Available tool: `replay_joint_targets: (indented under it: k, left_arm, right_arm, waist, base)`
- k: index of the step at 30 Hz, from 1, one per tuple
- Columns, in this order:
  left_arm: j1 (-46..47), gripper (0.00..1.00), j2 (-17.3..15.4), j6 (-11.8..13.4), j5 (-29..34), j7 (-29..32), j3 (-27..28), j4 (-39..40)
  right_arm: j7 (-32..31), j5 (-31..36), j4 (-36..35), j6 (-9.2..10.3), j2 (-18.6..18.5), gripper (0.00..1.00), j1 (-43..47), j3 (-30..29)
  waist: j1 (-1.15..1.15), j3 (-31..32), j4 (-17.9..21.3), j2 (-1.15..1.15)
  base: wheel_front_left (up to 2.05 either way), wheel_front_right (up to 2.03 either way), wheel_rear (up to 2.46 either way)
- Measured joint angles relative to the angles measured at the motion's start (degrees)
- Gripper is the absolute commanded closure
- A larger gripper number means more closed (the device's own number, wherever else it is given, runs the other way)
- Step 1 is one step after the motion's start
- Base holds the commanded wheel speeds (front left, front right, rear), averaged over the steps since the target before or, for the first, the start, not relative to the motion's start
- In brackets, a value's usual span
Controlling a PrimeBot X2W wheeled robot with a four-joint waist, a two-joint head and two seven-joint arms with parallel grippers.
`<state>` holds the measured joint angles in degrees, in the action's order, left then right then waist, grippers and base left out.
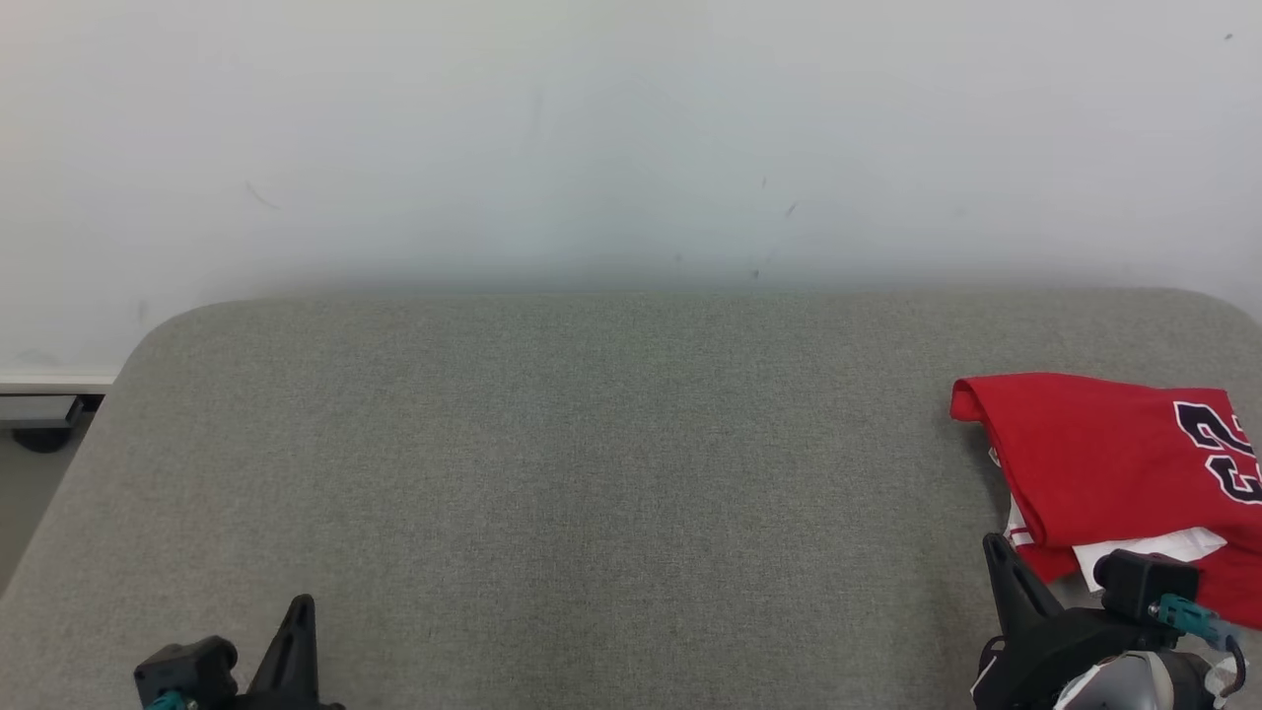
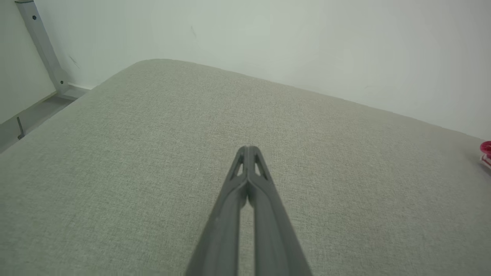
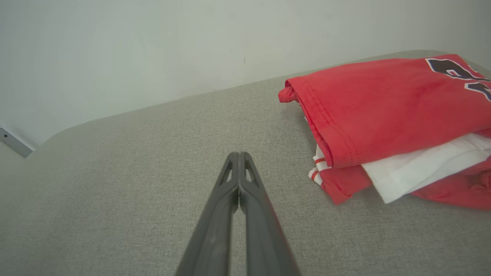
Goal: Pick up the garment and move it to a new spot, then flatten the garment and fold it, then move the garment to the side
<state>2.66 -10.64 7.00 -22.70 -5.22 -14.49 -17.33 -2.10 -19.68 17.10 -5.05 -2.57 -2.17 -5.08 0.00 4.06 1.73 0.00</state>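
The garment (image 1: 1104, 454) is a red jersey with dark numbers and white parts, lying folded at the right edge of the grey padded table (image 1: 592, 444). From the right wrist it appears as a red and white stack (image 3: 383, 115) to the upper right of my right gripper (image 3: 238, 154), which is shut and empty, a short way left of the cloth. In the head view my right gripper (image 1: 994, 542) stands just left of the jersey's near corner. My left gripper (image 2: 248, 147) is shut and empty above bare fabric; it shows at the lower left (image 1: 301, 602). A sliver of red garment (image 2: 486, 147) shows at the far right.
A pale wall (image 1: 631, 138) rises right behind the table's rounded back edge. Beyond the table's left edge lie the floor and a dark foot of some fixture (image 1: 44, 434). A grey metal bracket (image 2: 42, 50) leans by the wall at the left.
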Motion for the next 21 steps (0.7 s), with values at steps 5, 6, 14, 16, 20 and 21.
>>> replay_joint_targets:
  k: [5,6,14,16,20,21]
  left_arm:
    - [0.1,1.0,0.2,-0.5,-2.5,0.7,1.2,-0.1]
    - [0.1,1.0,0.3,-0.8,-3.6,0.7,1.3,-0.1]
    - [0.1,1.0,1.1,-2.0,-9.0,1.7,3.0,-0.2]
    - [0.2,1.0,1.3,-2.1,-11.0,2.3,3.4,-0.2]
    - [0.2,1.0,1.6,-2.7,-13.8,2.7,4.4,-0.3]
    - [0.2,1.0,1.6,-3.0,-14.6,2.8,4.6,-0.3]
  right_arm:
    - [-0.4,-2.5,0.2,0.0,0.0,1.0,-0.5,-0.4]
    - [-0.5,-3.5,0.3,0.0,0.0,1.0,-0.5,-0.4]
    - [-1.0,-9.6,1.0,-0.01,0.0,1.0,-0.7,-0.7]
    - [-1.0,-11.4,1.0,-0.02,0.0,1.0,-0.7,-0.7]
    - [-1.4,-14.4,1.1,-0.08,0.0,1.0,-0.7,-0.8]
    - [-1.5,-15.2,1.1,-0.08,0.0,1.0,-0.7,-0.8]
  waist:
    - [0.0,-0.2,-0.1,0.0]
    - [0.0,-0.3,-0.1,0.0]
    - [0.0,-0.6,-0.3,0.0]
    - [0.0,-0.7,-0.3,0.0]
    - [0.0,-0.8,-0.4,0.0]
    - [0.0,-0.9,-0.4,0.0]
  base:
    - [0.0,0.0,0.0]
    - [0.0,0.0,0.0]
    - [0.0,0.0,0.0]
    - [0.0,0.0,0.0]
    - [0.0,0.0,0.0]
    - [0.0,0.0,0.0]
